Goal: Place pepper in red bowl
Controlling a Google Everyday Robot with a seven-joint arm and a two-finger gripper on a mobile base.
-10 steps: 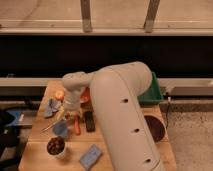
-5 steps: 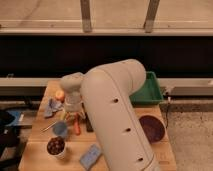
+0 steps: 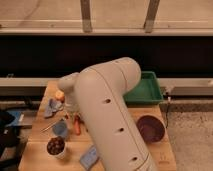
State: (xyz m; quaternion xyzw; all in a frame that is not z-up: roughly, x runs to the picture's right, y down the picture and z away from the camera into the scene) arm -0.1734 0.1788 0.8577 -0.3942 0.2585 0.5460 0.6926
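A: How far along is the task judged to be?

B: Early. The pepper is seen lying on the table, just beside a blue cup. It is not in any bowl, so the pick-up, the carry and the release are all judged to be left.

A: And the gripper?

B: The gripper is found at the arm's end, just above the pepper's upper end and below the orange fruit. It is partly open and still closing, not yet gripping — whether the pepper is touched cannot be told.

A: Where is the red bowl?

B: It is not seen. It may be hidden behind the arm, by which the middle of the table is covered. Only the purple bowl is shown — well apart to the right, with a green tray behind it.
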